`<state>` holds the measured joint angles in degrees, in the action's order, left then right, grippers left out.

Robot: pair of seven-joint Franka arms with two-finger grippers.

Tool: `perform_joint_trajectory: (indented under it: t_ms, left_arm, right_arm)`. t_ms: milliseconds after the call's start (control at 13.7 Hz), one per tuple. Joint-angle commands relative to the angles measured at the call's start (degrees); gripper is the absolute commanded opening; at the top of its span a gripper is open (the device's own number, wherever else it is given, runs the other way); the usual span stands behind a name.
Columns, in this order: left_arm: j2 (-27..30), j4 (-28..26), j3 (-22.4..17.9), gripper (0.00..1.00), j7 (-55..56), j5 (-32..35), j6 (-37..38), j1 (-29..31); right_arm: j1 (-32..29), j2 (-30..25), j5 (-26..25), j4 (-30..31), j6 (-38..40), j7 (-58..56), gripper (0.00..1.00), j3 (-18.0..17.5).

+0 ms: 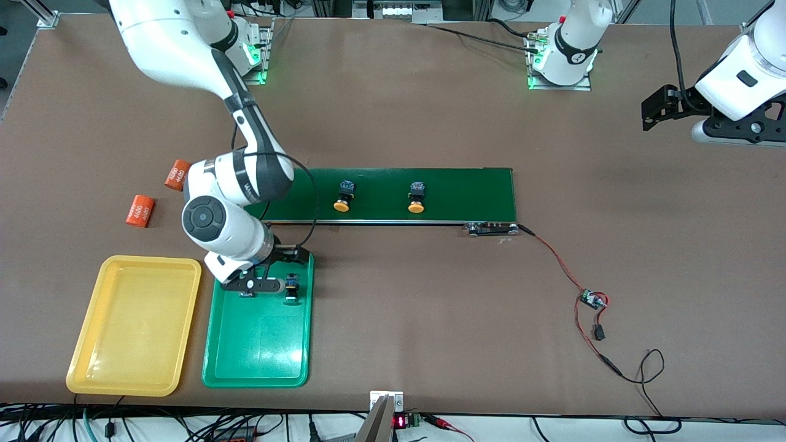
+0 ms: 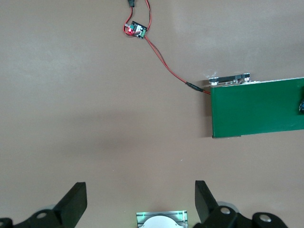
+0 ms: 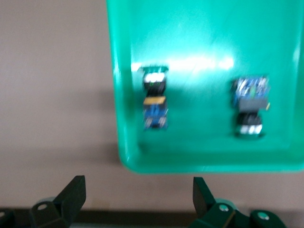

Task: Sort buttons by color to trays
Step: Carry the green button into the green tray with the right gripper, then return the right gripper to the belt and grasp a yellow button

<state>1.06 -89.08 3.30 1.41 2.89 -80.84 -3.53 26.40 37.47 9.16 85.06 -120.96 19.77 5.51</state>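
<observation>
On the bench, the green tray (image 1: 258, 350) holds two green buttons (image 3: 155, 102) under the right hand (image 1: 265, 283), spread wide and empty, while two yellow buttons (image 1: 342, 196) lie on the conveyor belt (image 1: 466, 193) nearer this arm than the idle, wide-open left hand (image 2: 137, 204).

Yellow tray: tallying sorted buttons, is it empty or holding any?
Empty: the yellow tray shows only bare bottom; both yellow buttons lie on the belt.
</observation>
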Motion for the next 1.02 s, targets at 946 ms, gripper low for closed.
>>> perform_joint_trajectory:
  t_ms: [946]
  left_arm:
    - [-0.6, 1.8, -0.1, 1.00, -1.1, -0.9, 1.5, 0.8]
  right_arm:
    - [9.7, -15.1, 1.0, 31.9, -14.2, 18.5, 1.00, -3.8]
